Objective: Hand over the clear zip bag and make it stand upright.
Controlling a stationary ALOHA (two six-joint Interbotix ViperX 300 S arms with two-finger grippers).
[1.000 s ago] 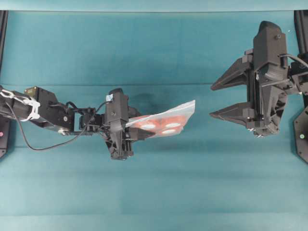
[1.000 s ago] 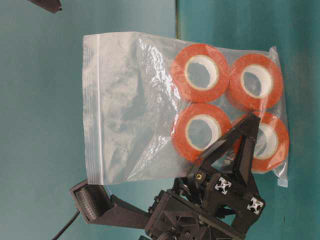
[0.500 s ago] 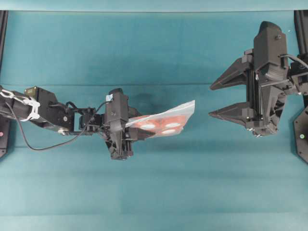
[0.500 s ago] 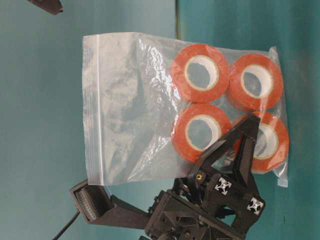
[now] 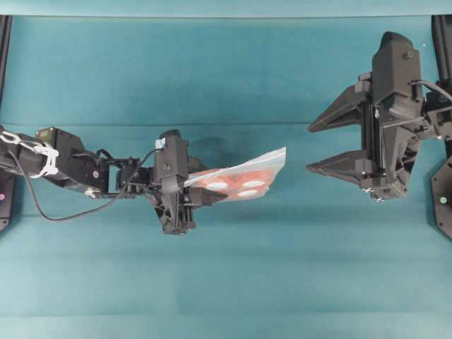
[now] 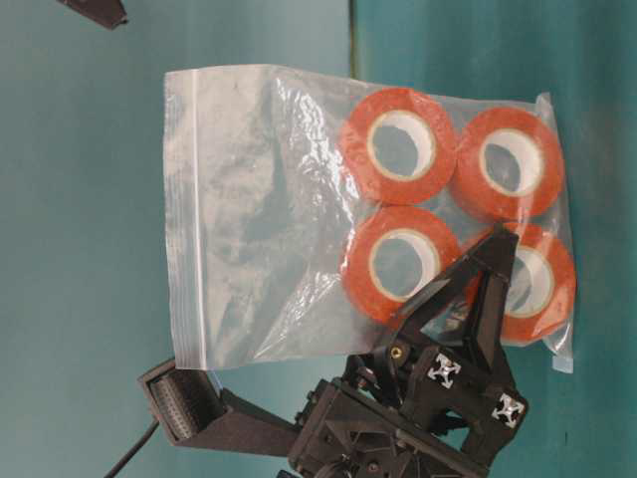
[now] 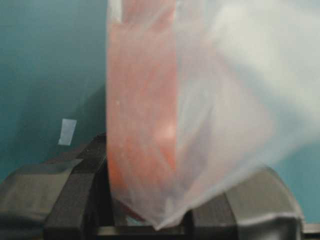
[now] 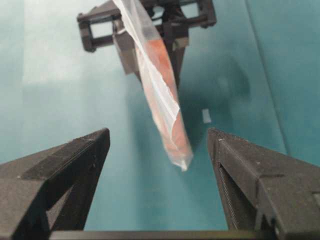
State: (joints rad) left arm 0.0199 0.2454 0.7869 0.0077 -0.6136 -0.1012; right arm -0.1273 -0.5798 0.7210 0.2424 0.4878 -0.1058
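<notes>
Even light, blurred left-wrist close-up

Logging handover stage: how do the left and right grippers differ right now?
The left gripper is shut on the bag, holding it off the table; the right gripper is open and empty. The left sits near mid-table, the right at the right side, its fingers short of the bag's free edge. Both are black and point toward each other.

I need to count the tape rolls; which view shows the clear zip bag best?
Table-level: the clear zip bag faces it broadside, four rolls visible. Overhead and right wrist show it nearly edge-on; left wrist only a blur.
</notes>
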